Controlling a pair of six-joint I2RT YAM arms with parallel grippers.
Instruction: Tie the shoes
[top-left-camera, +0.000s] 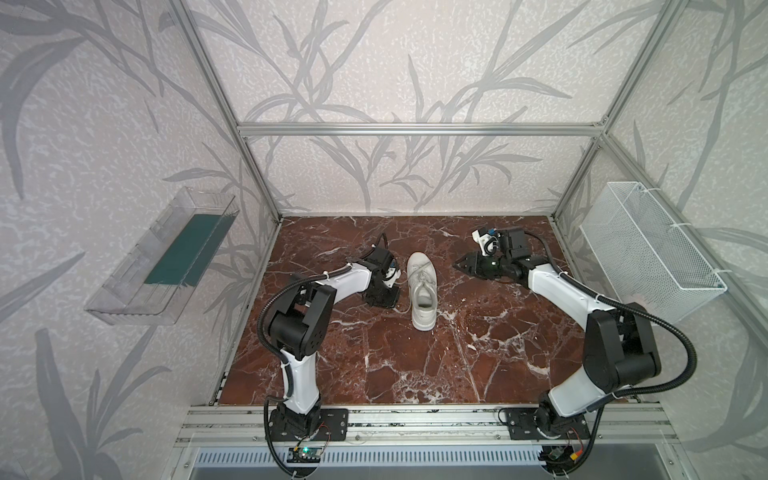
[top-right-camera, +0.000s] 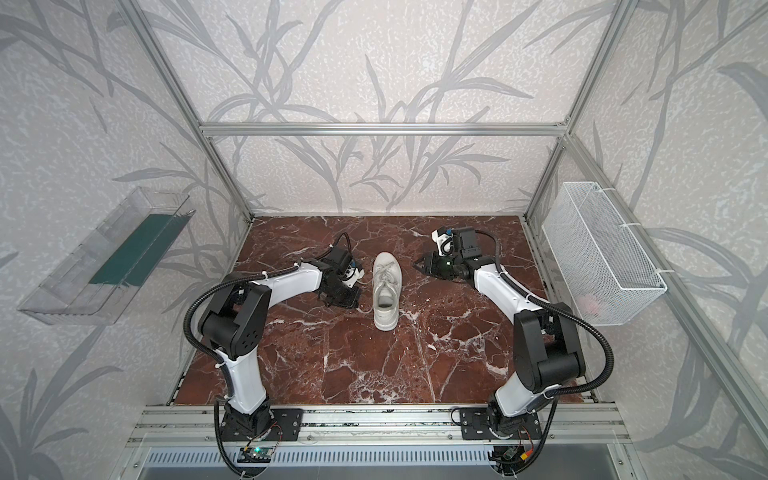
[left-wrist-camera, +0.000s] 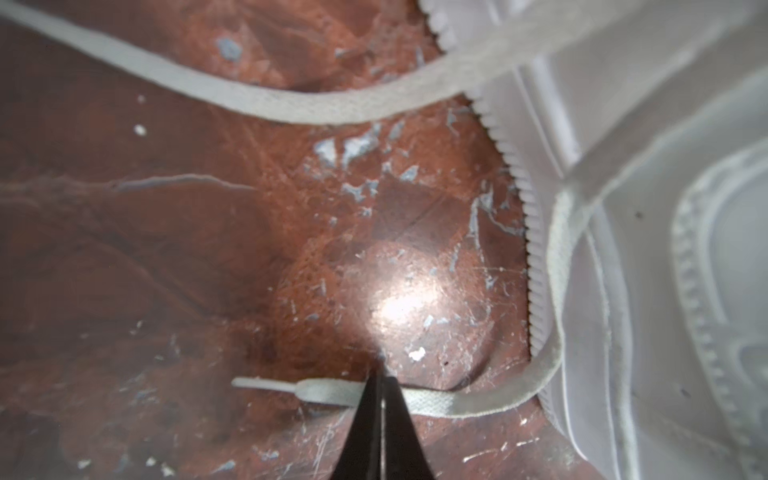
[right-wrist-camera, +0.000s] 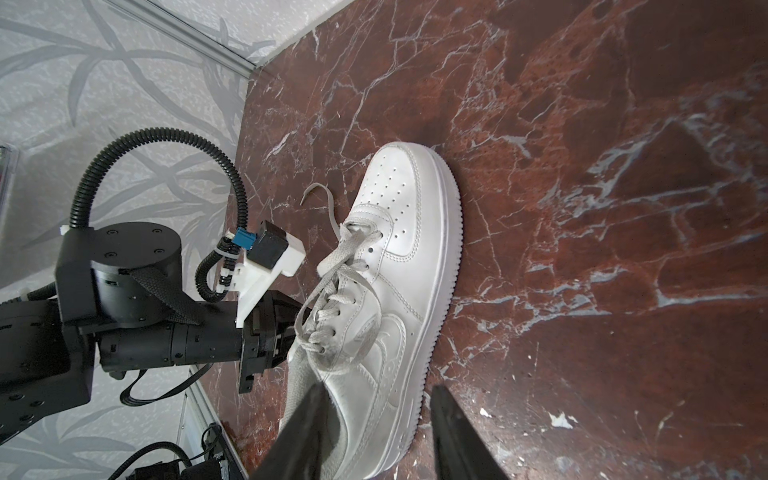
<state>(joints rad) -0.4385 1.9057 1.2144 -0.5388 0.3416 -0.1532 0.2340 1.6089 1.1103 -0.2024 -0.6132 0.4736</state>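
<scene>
A white low-top shoe (top-left-camera: 422, 291) (top-right-camera: 385, 291) stands mid-floor with its toe toward the back wall, and its laces are loose over the tongue (right-wrist-camera: 332, 291). My left gripper (left-wrist-camera: 381, 376) points down at the floor just left of the shoe (left-wrist-camera: 665, 249). Only a hairline gap shows between its fingers. One lace end (left-wrist-camera: 436, 405) lies flat on the floor and passes behind the tips, so a pinch cannot be made out. A second lace (left-wrist-camera: 291, 102) curves away across the floor. My right gripper (top-left-camera: 459, 264) (right-wrist-camera: 378, 388) hangs open to the shoe's right, holding nothing.
The floor is red-brown marble (top-left-camera: 457, 365). A clear plastic bin (top-left-camera: 166, 257) hangs on the left wall and a white wire basket (top-left-camera: 648, 249) on the right. Aluminium frame posts stand at the corners, and a rail (top-left-camera: 415, 419) runs along the front edge.
</scene>
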